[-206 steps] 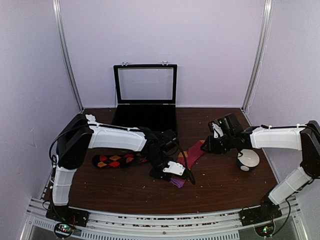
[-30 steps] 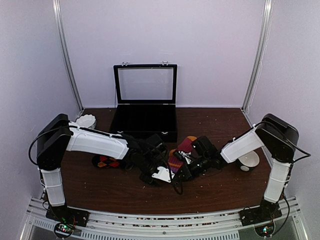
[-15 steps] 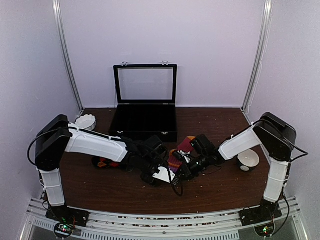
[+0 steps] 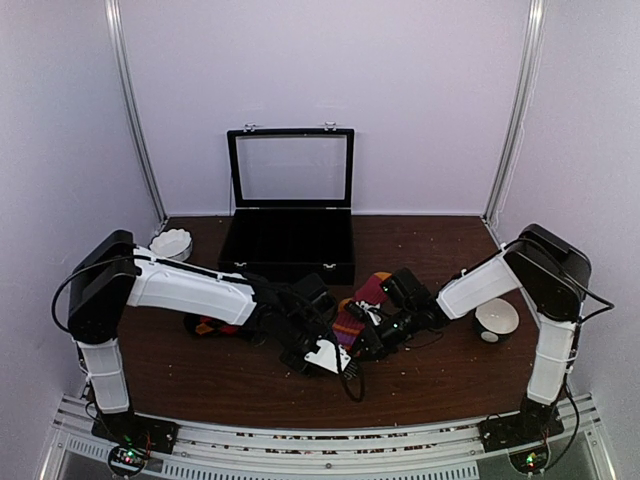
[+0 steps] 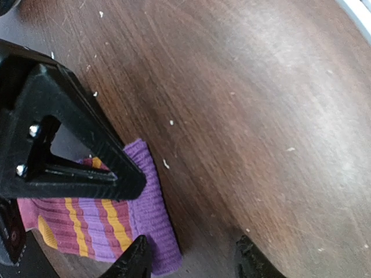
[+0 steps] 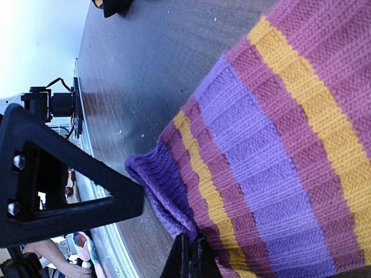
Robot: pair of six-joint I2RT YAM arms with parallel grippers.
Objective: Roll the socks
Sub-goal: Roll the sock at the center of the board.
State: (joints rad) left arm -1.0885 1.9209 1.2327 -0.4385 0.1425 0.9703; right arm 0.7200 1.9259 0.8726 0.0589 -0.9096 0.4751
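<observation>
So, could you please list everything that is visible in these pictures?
striped sock: one, pink, orange and purple, table centre, between the grippers.
argyle sock: one, black with red and orange diamonds, left of centre, partly under the left arm.
display case: one, black, lid open, back centre.
small bowl: one, white, back left.
round bowl: one, white and black, right side.
table: one, dark brown wood.
left gripper: black, open, beside the purple cuff.
right gripper: black, shut on the striped sock.
</observation>
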